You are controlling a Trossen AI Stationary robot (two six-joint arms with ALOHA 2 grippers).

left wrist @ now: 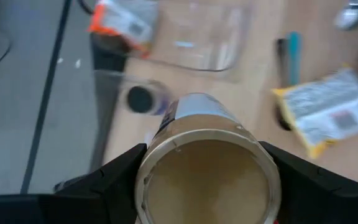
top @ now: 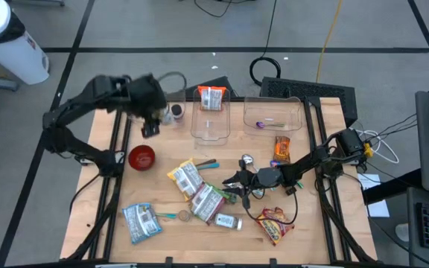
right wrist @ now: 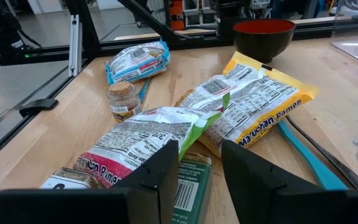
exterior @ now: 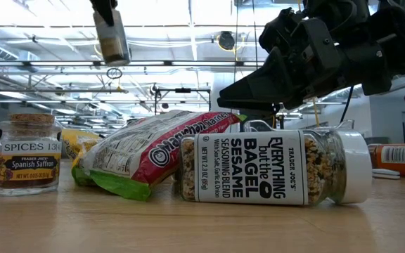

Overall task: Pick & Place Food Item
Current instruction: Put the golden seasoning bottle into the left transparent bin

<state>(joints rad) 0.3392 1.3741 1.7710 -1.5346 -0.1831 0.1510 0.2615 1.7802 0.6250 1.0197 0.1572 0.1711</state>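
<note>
My left gripper (top: 150,125) is high over the table's far left and shut on a small round jar (left wrist: 207,180) with a tan base and a pale label; the jar also shows high up in the low view (exterior: 112,39). My right gripper (right wrist: 199,168) is open, low over the middle of the table (top: 233,182). Its fingers hover above the green end (right wrist: 194,183) of a red-and-green ramen packet (top: 205,199) that lies flat on the table. A sesame seasoning jar (exterior: 273,167) lies on its side beside the packet. My left gripper pinches the jar's round side wall (left wrist: 160,155) between its two fingers, one on each side. The jar's tan base faces the wrist camera. The jar is lifted clear of the table.
Three clear bins (top: 211,123) (top: 274,113) stand at the far edge, the middle one holding an orange packet (top: 212,97). A dark-lidded jar (top: 176,112), a red bowl (top: 141,157), a yellow ramen packet (top: 185,176), a blue packet (top: 141,221), a saffron jar (exterior: 25,154) and snack packets (top: 274,223) lie about.
</note>
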